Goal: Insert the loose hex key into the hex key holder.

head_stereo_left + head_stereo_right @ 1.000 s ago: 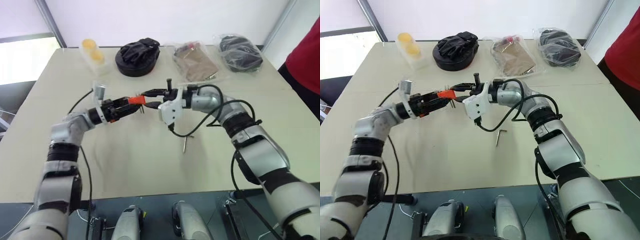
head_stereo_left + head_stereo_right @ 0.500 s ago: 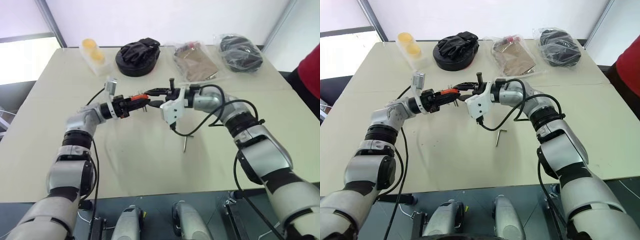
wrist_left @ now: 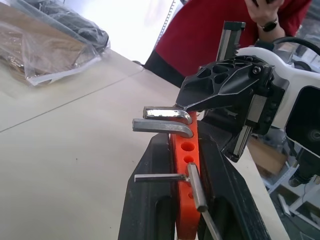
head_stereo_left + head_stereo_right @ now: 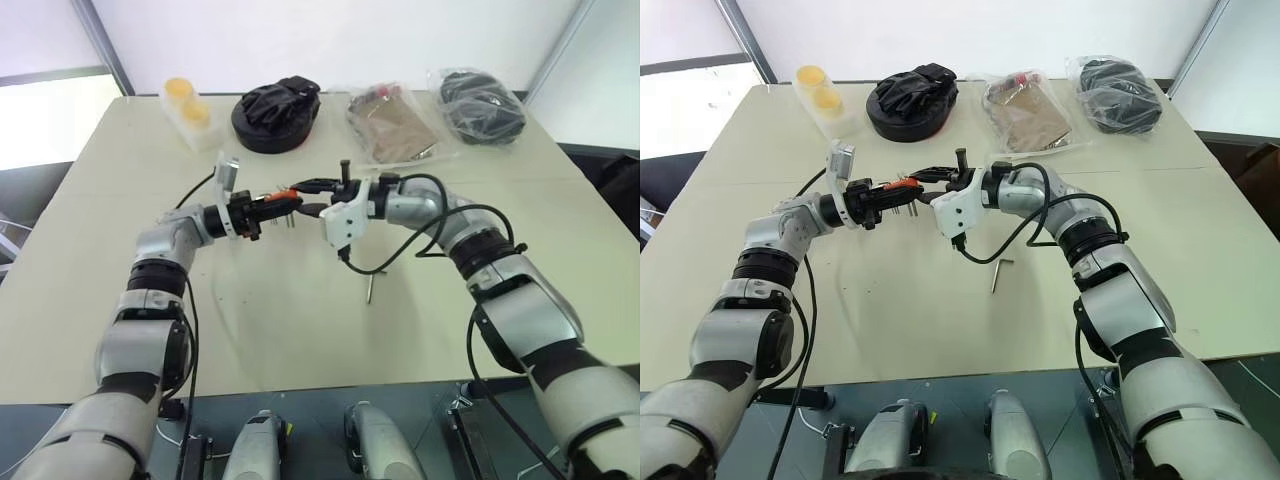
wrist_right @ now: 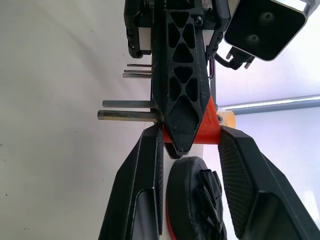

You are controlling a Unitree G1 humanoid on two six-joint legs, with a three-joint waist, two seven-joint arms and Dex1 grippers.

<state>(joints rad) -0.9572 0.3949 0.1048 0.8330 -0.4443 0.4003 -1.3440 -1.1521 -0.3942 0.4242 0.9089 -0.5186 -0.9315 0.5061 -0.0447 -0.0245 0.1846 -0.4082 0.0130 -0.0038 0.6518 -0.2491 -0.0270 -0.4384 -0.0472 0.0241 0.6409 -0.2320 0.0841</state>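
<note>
The loose hex key [image 4: 996, 275] lies flat on the beige table [image 4: 890, 310], a little below the frame's centre, well apart from both claws. Above it, left of centre, the orange hex key holder [image 3: 183, 165] is clenched between the left gripper's [image 4: 902, 192] black fingers [image 3: 150, 200], with several metal keys sticking out of its side. The right gripper [image 4: 930, 180] meets it from the right; its two fingers [image 5: 145, 195] straddle the holder's orange end, touching or not I cannot tell. Along the table's far edge sit a yellow-lidded container [image 4: 818, 92], a black pouch [image 4: 910, 100] and two plastic bags [image 4: 1025, 112].
</note>
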